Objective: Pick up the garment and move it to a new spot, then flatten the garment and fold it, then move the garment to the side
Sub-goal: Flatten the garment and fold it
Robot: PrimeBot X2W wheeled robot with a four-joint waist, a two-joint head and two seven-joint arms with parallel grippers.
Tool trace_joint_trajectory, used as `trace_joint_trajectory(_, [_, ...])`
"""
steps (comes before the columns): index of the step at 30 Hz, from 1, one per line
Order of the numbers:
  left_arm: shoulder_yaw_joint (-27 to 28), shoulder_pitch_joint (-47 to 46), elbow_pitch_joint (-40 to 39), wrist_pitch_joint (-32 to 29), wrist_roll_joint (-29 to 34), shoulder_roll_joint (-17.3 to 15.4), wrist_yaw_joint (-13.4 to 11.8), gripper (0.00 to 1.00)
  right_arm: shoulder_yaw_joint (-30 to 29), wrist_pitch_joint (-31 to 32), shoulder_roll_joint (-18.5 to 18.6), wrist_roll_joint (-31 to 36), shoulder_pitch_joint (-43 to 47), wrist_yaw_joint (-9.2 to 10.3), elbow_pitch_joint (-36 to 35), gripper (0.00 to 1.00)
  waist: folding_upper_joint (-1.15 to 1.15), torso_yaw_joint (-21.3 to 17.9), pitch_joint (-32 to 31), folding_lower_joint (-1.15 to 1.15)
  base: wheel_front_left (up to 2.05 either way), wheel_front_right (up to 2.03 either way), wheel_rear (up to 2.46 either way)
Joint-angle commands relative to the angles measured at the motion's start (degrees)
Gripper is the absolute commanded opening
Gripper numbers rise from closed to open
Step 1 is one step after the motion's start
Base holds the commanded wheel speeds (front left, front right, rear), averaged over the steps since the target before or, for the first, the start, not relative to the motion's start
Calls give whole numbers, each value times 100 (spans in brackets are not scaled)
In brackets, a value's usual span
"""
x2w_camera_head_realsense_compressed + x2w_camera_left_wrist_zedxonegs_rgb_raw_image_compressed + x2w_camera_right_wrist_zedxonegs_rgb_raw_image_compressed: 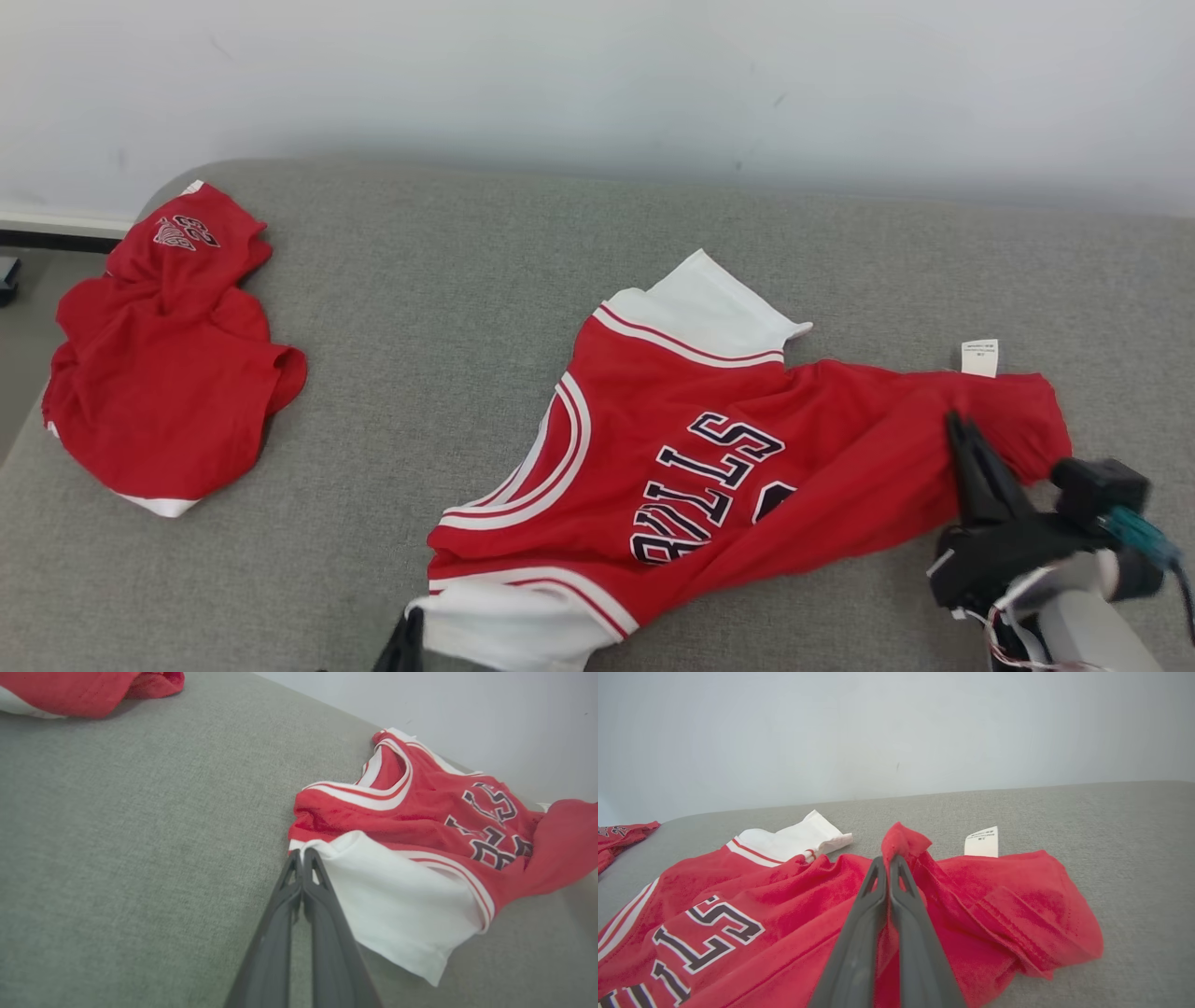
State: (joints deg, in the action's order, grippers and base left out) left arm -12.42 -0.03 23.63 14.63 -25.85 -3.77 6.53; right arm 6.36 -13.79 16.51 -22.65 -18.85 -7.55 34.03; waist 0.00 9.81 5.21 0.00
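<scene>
Jersey [709,448], red with black-and-white lettering, lay rumpled on the grey cushion [420,280], right of its middle and reaching its near edge. The left gripper [302,858] had its jaws together on the very corner of the white panel [397,896] at the near edge. The right gripper [889,863] was pinched on a raised red fold near the hem, just beside the care label [979,357].

Both bites looked thin. On a lift, the white corner could slide out of the left jaws. The right pinch may have caught one layer or several, so the cloth could hang twisted and resist flattening. A second red garment [163,373] sat bunched at the far left corner, well apart.

Nothing here served as a container; both garments lay loose on the cushion itself.
</scene>
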Motion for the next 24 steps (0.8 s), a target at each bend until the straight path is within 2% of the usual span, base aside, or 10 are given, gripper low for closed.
trace_joint_trajectory(1, [71,119,-229,44,-65,12,-14,0,-142,-50,2,-126,236,14,-219,0,0,-27,-31,0,0,0,0])
trace_joint_trajectory(7, [338,220,-1456,55,57,-125,-89,0,-499,291,-63,-60,779,14,-1432,0,0,-264,-7,0,0,0,0])
trace_joint_trajectory(10, [332,-345,-2014,-125,190,-353,-64,0,-584,688,-122,29,490,14,-2038,0,0,-435,139,0,0,0,0])
trace_joint_trajectory(14, [258,-1632,-2263,-643,261,-804,9,0,-533,1103,-75,12,-413,14,-2296,0,0,-619,476,0,0,0,0])
trace_joint_trajectory(15, [258,-1632,-2263,-643,261,-804,9,0,-533,1103,-75,12,-413,14,-2296,0,0,-619,476,0,0,0,0])
trace_joint_trajectory(16, [240,-2082,-2281,-788,235,-907,39,0,-523,1202,-41,25,-724,14,-2269,0,0,-657,601,0,0,0,0])
trace_joint_trajectory(20, [225,-3894,-1981,-1439,-141,-1327,88,0,-415,1595,-61,-12,-2195,14,-1979,0,0,-815,1227,0,0,0,0])
trace_joint_trajectory(24, [284,-5842,-1430,-1756,-480,-1623,90,0,-432,1906,-70,-47,-3902,14,-1370,0,0,-958,1886,0,0,0,0])
